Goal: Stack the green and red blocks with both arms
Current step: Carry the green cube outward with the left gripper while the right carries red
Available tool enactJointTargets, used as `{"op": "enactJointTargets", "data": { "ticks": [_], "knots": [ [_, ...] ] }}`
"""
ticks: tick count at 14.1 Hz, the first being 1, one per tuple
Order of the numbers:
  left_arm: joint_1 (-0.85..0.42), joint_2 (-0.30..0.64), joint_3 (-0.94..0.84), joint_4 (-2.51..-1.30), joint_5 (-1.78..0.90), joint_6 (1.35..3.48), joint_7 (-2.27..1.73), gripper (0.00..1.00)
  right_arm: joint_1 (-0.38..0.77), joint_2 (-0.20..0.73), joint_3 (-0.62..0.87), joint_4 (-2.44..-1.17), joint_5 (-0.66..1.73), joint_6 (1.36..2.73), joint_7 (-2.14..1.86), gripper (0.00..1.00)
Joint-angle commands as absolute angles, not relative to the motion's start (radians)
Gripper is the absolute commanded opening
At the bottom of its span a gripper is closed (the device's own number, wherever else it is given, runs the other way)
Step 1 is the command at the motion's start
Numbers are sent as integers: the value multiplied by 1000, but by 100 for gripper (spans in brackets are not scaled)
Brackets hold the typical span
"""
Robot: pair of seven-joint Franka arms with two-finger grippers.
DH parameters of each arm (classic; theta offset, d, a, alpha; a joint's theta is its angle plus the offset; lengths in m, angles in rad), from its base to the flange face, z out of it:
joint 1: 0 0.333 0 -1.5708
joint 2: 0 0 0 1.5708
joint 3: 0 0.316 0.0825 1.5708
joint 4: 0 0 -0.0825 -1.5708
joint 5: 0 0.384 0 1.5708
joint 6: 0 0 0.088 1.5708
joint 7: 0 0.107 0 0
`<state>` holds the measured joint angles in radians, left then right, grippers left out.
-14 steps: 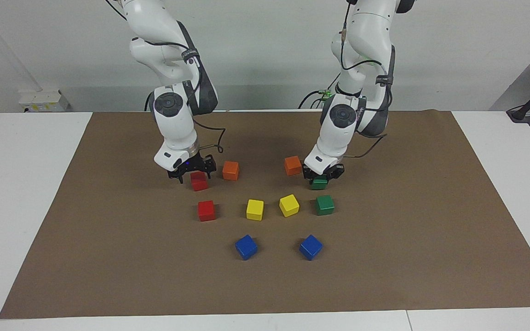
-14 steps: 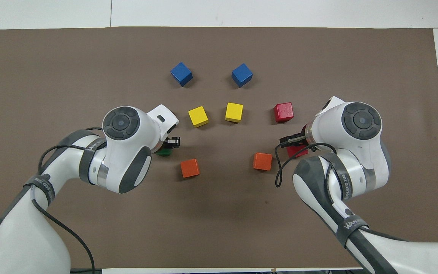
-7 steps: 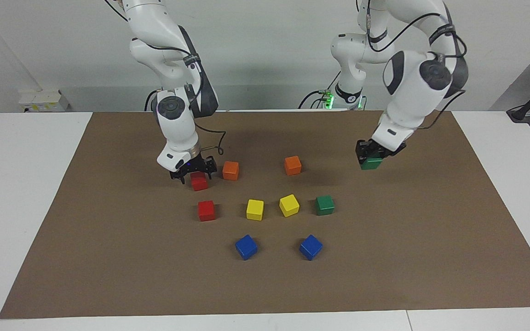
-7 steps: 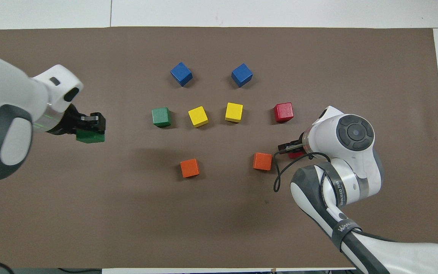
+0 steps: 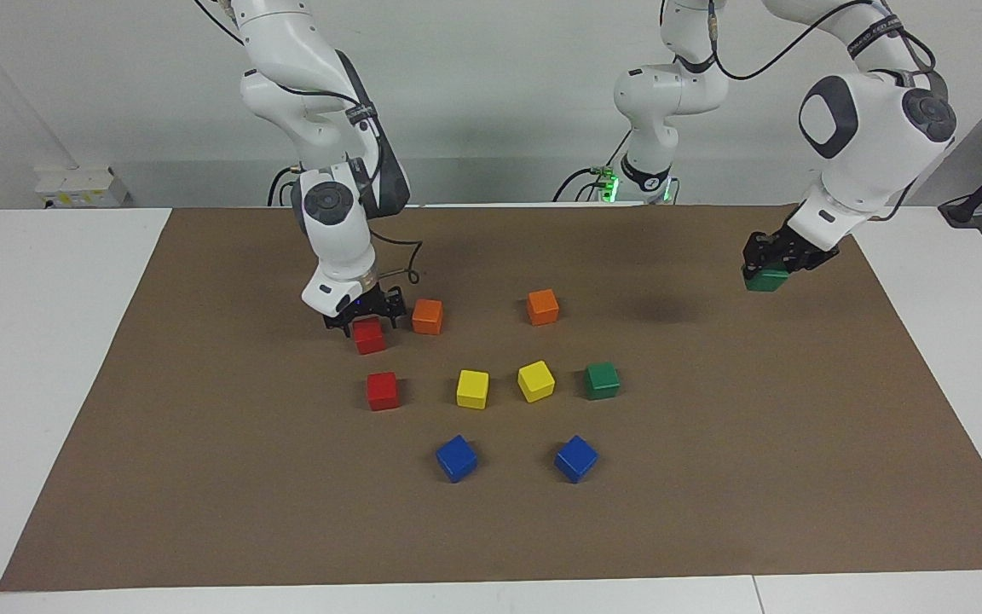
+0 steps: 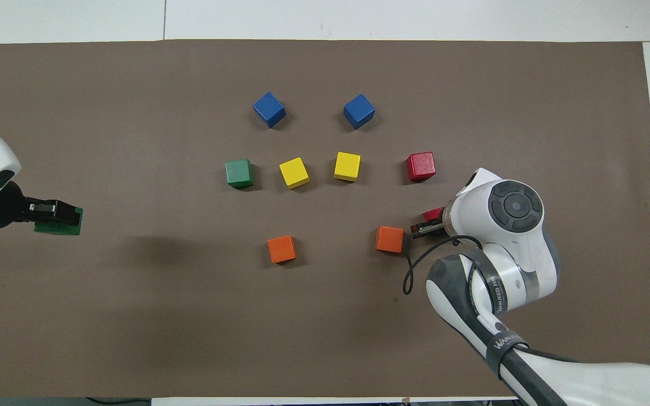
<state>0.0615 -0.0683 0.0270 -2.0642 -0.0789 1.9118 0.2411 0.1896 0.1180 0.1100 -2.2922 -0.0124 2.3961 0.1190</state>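
Note:
My left gripper (image 5: 769, 269) is shut on a dark green block (image 5: 765, 280) and holds it in the air over the mat's edge at the left arm's end; the block also shows in the overhead view (image 6: 58, 223). The second green block (image 5: 602, 380) lies on the mat beside the yellow cubes. My right gripper (image 5: 364, 319) is low over a red block (image 5: 369, 338) that sits on the mat beside an orange cube (image 5: 427, 316). In the overhead view only a corner of this red block (image 6: 433, 214) shows. The second red block (image 5: 382, 390) lies farther from the robots.
Two yellow cubes (image 5: 472, 389) (image 5: 535, 380) lie between the free red and green blocks. Two blue cubes (image 5: 456, 458) (image 5: 575, 459) lie farthest from the robots. A second orange cube (image 5: 542, 307) lies nearer the robots. All sit on a brown mat (image 5: 713, 477).
My left arm has lifted the green block from beside the orange cube and swung it out to the left arm's end of the mat. My right gripper has stayed at the red block, shifting slightly.

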Motion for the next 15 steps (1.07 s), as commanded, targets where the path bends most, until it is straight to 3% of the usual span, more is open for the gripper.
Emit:
{"op": "enactJointTargets", "data": {
  "ticks": [1, 2, 7, 11, 15],
  "knots": [
    [95, -114, 15, -2228, -86, 2076, 299, 0, 173, 91, 109, -2319, -6, 2402, 75, 21],
    [106, -110, 15, -2259, -86, 2124, 313, 0, 170, 92, 107, -2315, -6, 2399, 75, 0],
    [130, -84, 15, -2328, -26, 2264, 336, 0, 80, 112, 106, -2104, -8, 2186, 45, 0],
    [150, -61, 15, -2394, -25, 2359, 325, 0, -127, 149, 106, -2088, -17, 2279, -127, 0],
    [156, -46, 14, -2425, -25, 2370, 195, 0, -178, 183, 106, -2094, -17, 2333, -146, 0]
  ]
}}
